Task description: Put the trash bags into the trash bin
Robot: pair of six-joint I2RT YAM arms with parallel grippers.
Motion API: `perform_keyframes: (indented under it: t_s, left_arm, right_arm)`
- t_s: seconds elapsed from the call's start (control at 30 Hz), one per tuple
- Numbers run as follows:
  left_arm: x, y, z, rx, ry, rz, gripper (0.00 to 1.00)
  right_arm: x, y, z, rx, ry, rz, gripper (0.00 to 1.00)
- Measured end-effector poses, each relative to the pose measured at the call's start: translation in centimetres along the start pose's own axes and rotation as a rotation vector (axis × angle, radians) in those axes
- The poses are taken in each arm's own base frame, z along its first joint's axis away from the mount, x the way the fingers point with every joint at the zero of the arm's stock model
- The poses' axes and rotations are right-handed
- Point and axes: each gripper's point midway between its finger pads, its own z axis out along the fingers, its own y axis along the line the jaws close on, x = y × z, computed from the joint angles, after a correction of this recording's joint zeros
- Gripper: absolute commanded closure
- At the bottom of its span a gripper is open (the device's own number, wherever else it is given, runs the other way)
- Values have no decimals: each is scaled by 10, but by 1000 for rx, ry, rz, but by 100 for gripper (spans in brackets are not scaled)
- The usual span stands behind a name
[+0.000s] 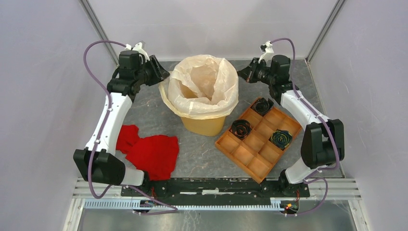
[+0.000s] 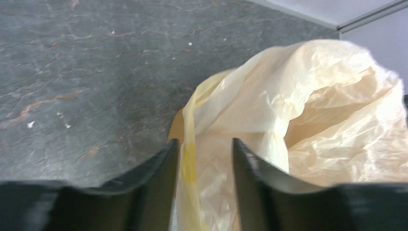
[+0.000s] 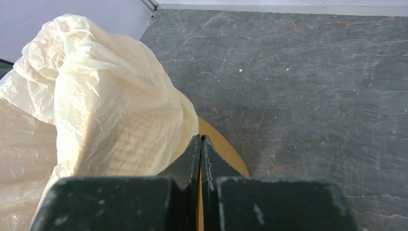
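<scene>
Lining the trash bin (image 1: 204,125): left end effector (image 2: 204,144) half-open astride the trash bag (image 1: 207,82), right end effector (image 3: 200,139) shut beside it; next, probably tug the film down.

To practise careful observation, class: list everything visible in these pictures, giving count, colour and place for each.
trash bag: one, cream-white, draped over the bin's rim
trash bin: one, orange-yellow, far centre of the table
cloth: one, red, near left of the table
compartment tray: one, orange-brown, right of the bin
dark rolls: three, blackish, in separate tray compartments
table: one, grey
left gripper: one, black, open around the bag's left edge
right gripper: one, black, shut, at the bin's right side
</scene>
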Motion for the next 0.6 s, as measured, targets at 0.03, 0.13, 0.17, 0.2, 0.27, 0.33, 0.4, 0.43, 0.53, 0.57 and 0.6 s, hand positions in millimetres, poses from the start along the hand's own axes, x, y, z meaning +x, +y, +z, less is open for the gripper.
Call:
perform_keyframes:
  t_s: [0.03, 0.13, 0.17, 0.2, 0.27, 0.33, 0.4, 0.43, 0.53, 0.57, 0.6]
  left_arm:
    - [1, 2, -2, -13, -2, -1, 36]
    - [13, 14, -6, -65, 18, -7, 19]
    - [14, 16, -14, -78, 9, -6, 17]
    - [18, 18, -20, -88, 8, -9, 17]
    - [22, 20, -33, -105, -2, -10, 17]
    - [24, 18, -50, -108, -24, -10, 22]
    - [23, 16, -64, -108, -53, -7, 30]
    - [22, 14, -70, -104, -67, -7, 33]
    - [22, 11, -81, -91, -93, -11, 34]
    - [24, 11, -82, -88, -91, -14, 33]
    - [28, 11, -81, -82, -82, -16, 36]
  right_arm:
    - [0, 0, -1, 3, 3, -2, 99]
    - [-2, 0, -4, 16, 2, -10, 100]
    - [-4, 1, -5, 17, -2, -13, 100]
    - [-5, 3, -6, 16, -7, -17, 100]
    - [-9, 5, -8, 14, -15, -24, 100]
    - [-10, 8, -10, 10, -19, -29, 100]
    - [-11, 10, -10, 7, -21, -31, 99]
    - [-11, 10, -10, 7, -21, -31, 100]
    - [-10, 11, -9, 5, -20, -31, 100]
    - [-10, 11, -9, 5, -20, -31, 100]
    - [-10, 11, -9, 5, -20, -31, 100]
